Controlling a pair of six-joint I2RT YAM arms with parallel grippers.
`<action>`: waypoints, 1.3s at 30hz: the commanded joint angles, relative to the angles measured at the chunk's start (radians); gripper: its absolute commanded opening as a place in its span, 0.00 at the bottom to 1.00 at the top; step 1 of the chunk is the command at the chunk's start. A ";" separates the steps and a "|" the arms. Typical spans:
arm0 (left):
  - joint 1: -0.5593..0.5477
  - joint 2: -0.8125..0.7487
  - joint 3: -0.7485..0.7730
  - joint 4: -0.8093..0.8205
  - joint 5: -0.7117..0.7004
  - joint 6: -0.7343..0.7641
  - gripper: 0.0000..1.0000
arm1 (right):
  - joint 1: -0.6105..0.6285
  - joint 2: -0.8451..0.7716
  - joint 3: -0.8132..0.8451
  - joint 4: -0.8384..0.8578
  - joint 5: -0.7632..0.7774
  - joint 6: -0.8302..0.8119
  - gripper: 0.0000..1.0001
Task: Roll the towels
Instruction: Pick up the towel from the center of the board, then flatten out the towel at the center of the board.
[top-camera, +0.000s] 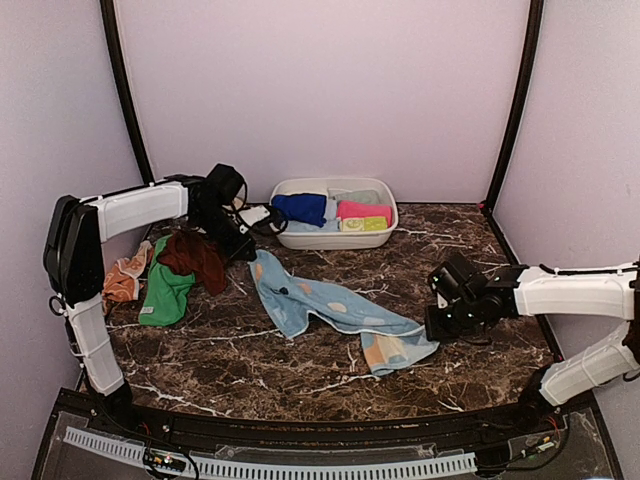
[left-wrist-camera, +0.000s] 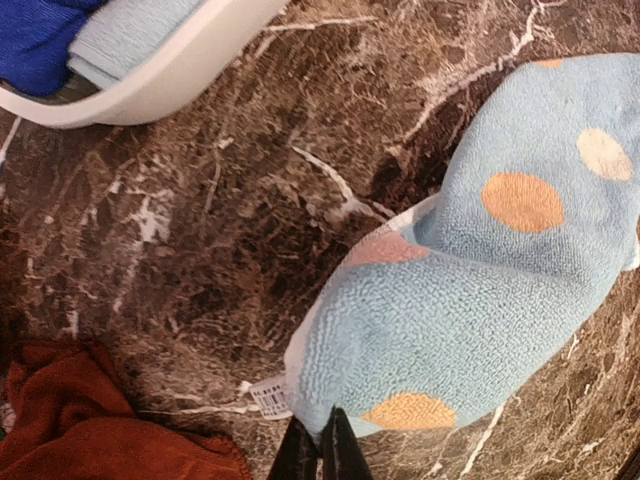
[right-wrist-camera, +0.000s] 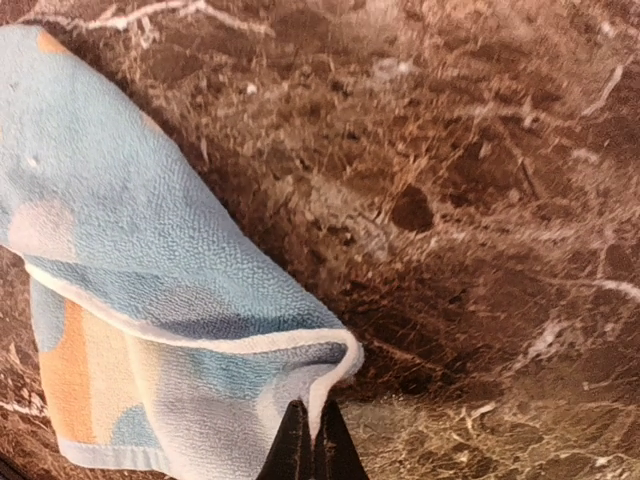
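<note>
A light blue towel with peach dots (top-camera: 330, 308) lies stretched slantwise across the marble table. My left gripper (top-camera: 246, 246) is shut on its far left corner, seen in the left wrist view (left-wrist-camera: 320, 452) beside the towel's white tag (left-wrist-camera: 268, 397). My right gripper (top-camera: 436, 326) is shut on the towel's near right corner, seen in the right wrist view (right-wrist-camera: 313, 446) pinching the white hem (right-wrist-camera: 335, 375). A rust-brown towel (top-camera: 196, 258), a green towel (top-camera: 164, 292) and an orange-patterned cloth (top-camera: 124, 280) lie heaped at the left.
A white oval tub (top-camera: 300, 240) at the back centre holds a royal blue towel (top-camera: 302, 207), a pink towel (top-camera: 362, 210) and light blue cloth. The tub's rim (left-wrist-camera: 170, 85) and the rust-brown towel (left-wrist-camera: 70, 425) lie close to my left gripper. Walls enclose the table.
</note>
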 joint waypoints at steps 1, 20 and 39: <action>0.005 -0.058 0.151 -0.036 -0.096 0.015 0.00 | -0.017 -0.009 0.161 -0.060 0.170 -0.084 0.00; 0.023 -0.051 0.339 -0.021 -0.286 0.142 0.00 | 0.497 0.093 0.343 -0.201 0.110 -0.137 0.34; 0.022 -0.105 0.246 -0.063 -0.260 0.145 0.00 | 0.001 0.244 0.369 0.015 -0.114 -0.204 0.58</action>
